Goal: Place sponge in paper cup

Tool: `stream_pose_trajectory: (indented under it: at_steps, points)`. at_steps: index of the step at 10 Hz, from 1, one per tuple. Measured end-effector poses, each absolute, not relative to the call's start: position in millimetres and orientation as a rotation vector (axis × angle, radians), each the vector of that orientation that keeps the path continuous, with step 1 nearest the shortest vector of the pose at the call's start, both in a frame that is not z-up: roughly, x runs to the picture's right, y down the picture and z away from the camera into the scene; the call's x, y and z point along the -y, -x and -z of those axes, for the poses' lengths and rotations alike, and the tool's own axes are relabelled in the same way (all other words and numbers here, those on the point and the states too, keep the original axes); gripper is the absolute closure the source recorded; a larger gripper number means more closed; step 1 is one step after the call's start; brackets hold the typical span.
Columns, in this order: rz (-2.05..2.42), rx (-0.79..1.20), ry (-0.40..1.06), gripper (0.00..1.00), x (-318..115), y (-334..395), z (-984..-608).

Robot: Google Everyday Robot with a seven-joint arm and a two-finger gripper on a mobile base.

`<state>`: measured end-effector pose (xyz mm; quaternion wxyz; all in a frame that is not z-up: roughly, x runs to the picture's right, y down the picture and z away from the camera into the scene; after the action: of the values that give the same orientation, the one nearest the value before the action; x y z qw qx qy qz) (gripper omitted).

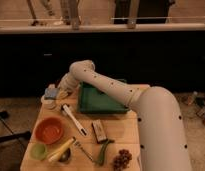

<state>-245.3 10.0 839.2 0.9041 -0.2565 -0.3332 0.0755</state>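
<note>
Sponge [50,92] gripped in the hand [56,93], sitting right over the paper cup [47,102] at the tabletop's [121,127] far left edge. Green tray [98,99] just right, orange bowl [48,130] nearer.

The arm [116,90] reaches left across the table [123,131], its gripper [57,92] at the far left edge, right over the paper cup [47,102]. The sponge [50,92] sits at the gripper, above the cup's mouth. Behind the arm lies a green tray [98,102]. Nearer are an orange bowl [48,130], a green cup [38,150], a white-handled brush [73,119] and grapes [122,159].
</note>
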Motion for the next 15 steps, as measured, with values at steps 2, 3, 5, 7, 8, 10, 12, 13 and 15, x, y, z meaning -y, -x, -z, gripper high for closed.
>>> stream_pose_trajectory:
  at_steps: [2,3,5,7,8,10,12,13,15]
  points:
    - [-0.152,0.684,0.539,1.00,-10,262,-839]
    - [-0.152,0.685,0.546,1.00,-10,268,-840]
    - [-0.153,0.685,0.558,1.00,-10,273,-843]
    - [-0.142,0.688,0.576,1.00,-14,281,-846]
    - [-0.140,0.688,0.582,1.00,-15,282,-847]
    - [-0.139,0.687,0.595,1.00,-17,284,-852]
    - [-0.139,0.689,0.605,1.00,-18,286,-855]
    - [-0.138,0.690,0.609,1.00,-18,288,-857]
    - [-0.136,0.692,0.614,1.00,-17,290,-860]
